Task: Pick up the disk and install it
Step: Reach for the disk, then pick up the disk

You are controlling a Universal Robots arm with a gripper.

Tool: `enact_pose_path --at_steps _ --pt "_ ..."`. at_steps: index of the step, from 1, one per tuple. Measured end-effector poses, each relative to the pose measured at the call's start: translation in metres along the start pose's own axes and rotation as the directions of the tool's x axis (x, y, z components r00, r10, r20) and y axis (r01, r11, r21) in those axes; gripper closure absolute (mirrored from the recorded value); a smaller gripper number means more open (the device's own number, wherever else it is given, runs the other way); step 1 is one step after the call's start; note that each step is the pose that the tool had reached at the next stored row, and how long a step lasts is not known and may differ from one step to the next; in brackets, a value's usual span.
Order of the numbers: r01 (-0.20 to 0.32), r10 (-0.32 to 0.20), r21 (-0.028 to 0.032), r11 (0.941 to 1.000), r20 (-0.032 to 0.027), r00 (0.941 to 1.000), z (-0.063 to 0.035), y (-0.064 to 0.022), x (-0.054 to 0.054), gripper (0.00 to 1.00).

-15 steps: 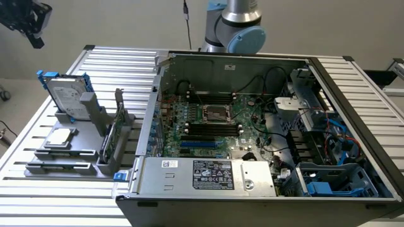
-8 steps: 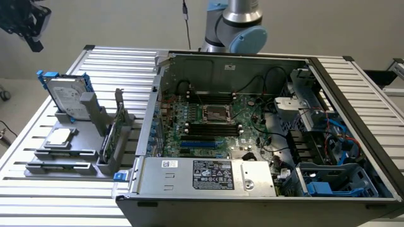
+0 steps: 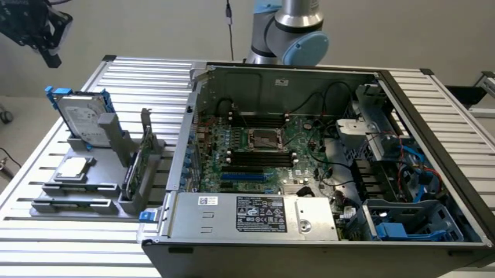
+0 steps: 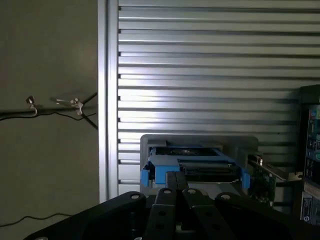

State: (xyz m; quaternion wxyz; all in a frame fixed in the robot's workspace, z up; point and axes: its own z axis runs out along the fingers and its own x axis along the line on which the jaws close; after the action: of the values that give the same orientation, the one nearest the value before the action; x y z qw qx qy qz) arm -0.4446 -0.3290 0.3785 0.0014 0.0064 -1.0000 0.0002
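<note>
A robot arm (image 3: pixel 298 29) rises behind an open computer case (image 3: pixel 309 75) on a slatted metal tabletop (image 3: pixel 139 75). Its black jaws hang high at the exterior view's left, pressed together and holding nothing. The disk (image 3: pixel 83 119), a silver-grey drive with a white label in a bright blue carrier, stands upright at the far end of a grey rack (image 3: pixel 93 205) beside the case, on the exterior view's left. It sits well below the jaws and clear of them. In the wrist view the disk (image 4: pixel 192 167) appears edge-on just beyond the closed fingertips (image 4: pixel 172 182), seated in its grey holder. A small square silver chip (image 3: pixel 72 168) lies flat on the rack nearer the camera. A thin green circuit card (image 3: pixel 133 174) stands on edge in the rack, on the side toward the case.
</note>
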Motion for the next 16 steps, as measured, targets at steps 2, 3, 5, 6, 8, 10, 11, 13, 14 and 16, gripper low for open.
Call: enact_pose_path --at_steps 2,3,5,6,8,10,11,13,14,16 --pt "0.007 -0.007 0.0002 1.0000 -0.0015 1.0000 0.0027 0.0000 0.0000 0.89" --pt "0.010 -0.010 0.0002 1.0000 -0.0020 0.9999 0.0037 -0.0001 -0.0001 0.89" --pt "0.014 -0.014 0.0001 0.9999 -0.0025 0.9999 0.0051 0.0000 -0.0001 0.89" --pt "0.015 -0.015 0.0002 0.9999 -0.0026 0.9999 0.0055 0.0000 -0.0001 0.89" --pt "0.016 -0.016 0.0001 0.9999 -0.0027 0.9999 0.0056 -0.0002 -0.0001 0.89" --pt "0.016 -0.016 0.0001 0.9999 -0.0026 0.9999 0.0057 -0.0002 -0.0001 0.89" --pt "0.016 -0.016 0.0001 0.9999 -0.0025 0.9999 0.0057 -0.0002 -0.0001 0.89" --pt "0.016 -0.016 0.0001 0.9999 -0.0026 0.9999 0.0057 -0.0002 -0.0001 0.89" --pt "0.016 -0.016 0.0001 0.9999 -0.0025 0.9999 0.0057 -0.0002 -0.0001 0.89" --pt "0.016 -0.016 0.0001 0.9999 -0.0025 0.9999 0.0057 -0.0002 -0.0001 0.89"
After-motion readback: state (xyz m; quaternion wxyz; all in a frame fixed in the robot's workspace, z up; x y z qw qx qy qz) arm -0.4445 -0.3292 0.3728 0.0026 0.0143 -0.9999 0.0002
